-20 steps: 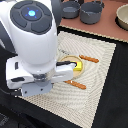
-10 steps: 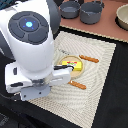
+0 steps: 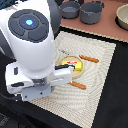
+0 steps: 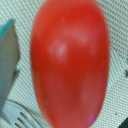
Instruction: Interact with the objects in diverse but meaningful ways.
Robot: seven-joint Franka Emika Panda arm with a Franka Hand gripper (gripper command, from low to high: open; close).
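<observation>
An oval red tomato (image 4: 70, 62) fills the wrist view, very close to the camera, lying on the woven mat. A teal-grey shape (image 4: 7, 55) sits beside it; I cannot tell whether it is a finger. In the exterior view the arm's white wrist housing (image 3: 35, 82) hangs low over the mat's near left part and hides both the gripper and the tomato. A yellow block with a red label (image 3: 69, 62) lies on a tan plate (image 3: 77, 69) just past the housing. The banana and bread loaf are out of view.
Two thin orange sticks (image 3: 89, 58) (image 3: 77, 85) lie on the beige woven mat (image 3: 102, 75). Two dark grey bowls (image 3: 91, 11) and a tan bowl (image 3: 122, 17) stand on the wooden surface at the back.
The arm has barely moved. About as much of the tan plate shows as before.
</observation>
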